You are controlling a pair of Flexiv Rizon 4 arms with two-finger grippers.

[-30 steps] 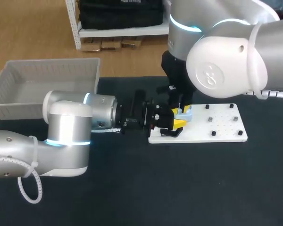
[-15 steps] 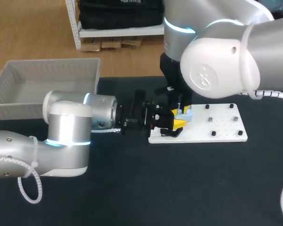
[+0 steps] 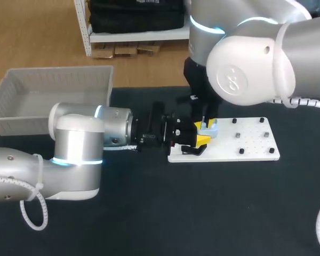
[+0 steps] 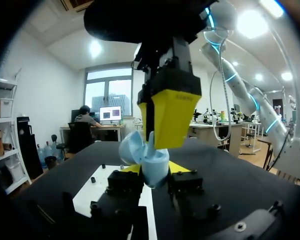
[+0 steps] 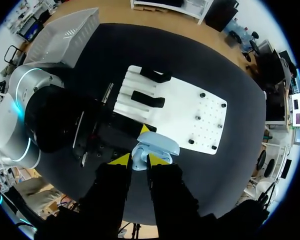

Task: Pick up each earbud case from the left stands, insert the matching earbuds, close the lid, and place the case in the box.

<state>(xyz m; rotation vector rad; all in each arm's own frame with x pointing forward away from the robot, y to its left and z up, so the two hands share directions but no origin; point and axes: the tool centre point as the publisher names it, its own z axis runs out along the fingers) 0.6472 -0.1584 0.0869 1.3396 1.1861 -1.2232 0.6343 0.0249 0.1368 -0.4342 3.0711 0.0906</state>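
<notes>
Left wrist view: left gripper point(image 4: 155, 174) clamped on a pale blue earbud case point(image 4: 146, 159), lid open. Right gripper point(image 5: 139, 160) at the case from above, grip impossible to tell. Small print on it, unreadable. Close by, white board point(image 3: 250, 145) on dark surface point(image 3: 202, 213).

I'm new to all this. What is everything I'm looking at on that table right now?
earbud case: one, light blue, lid open, held over the board's left end.
board: one, white, flat on the table, right of the middle.
stands: two, black, on the board's end nearer the box.
pegs: six, small, four black and two grey, on the board's other half.
box: one, pale grey, at the table's far left corner.
table: one, black top.
left gripper: one, black with yellow tips, shut on the earbud case from the side.
right gripper: one, same colours, at the case from above.
</notes>
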